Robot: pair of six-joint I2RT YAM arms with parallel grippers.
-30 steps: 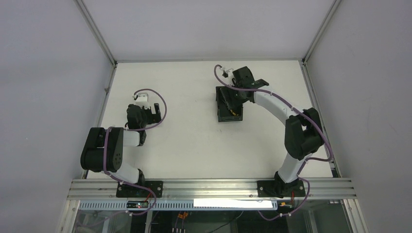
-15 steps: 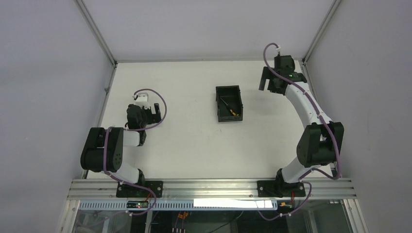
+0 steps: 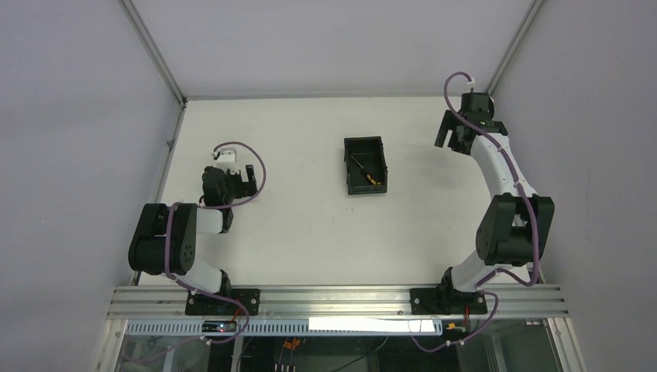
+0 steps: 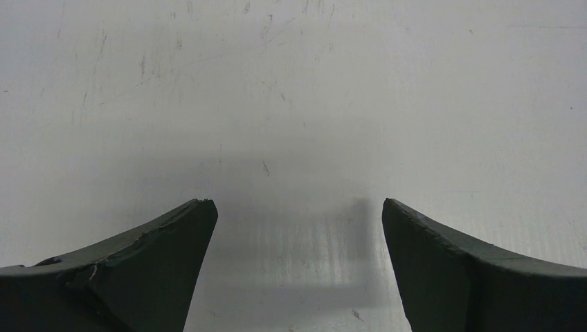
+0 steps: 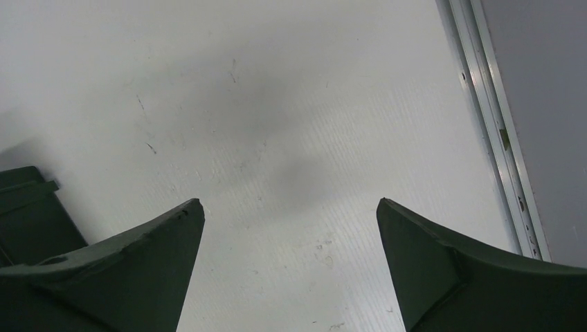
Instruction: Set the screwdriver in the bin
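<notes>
Top view: screwdriver (image 3: 362, 170) lies inside bin (image 3: 384, 167), mid-bench (image 3: 294, 225), apparently flat on its floor. Right hand (image 5: 289, 204), far-right, wide & empty; left hand (image 4: 297, 202) wide too. Task looks done: park arm w/o brushing bin.

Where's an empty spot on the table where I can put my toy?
The widest bare patch of table lies between the bin and the left end effector, running to the near edge. Another strip lies between the bin and the right end effector. The bin itself is taken: the screwdriver lies inside.
</notes>
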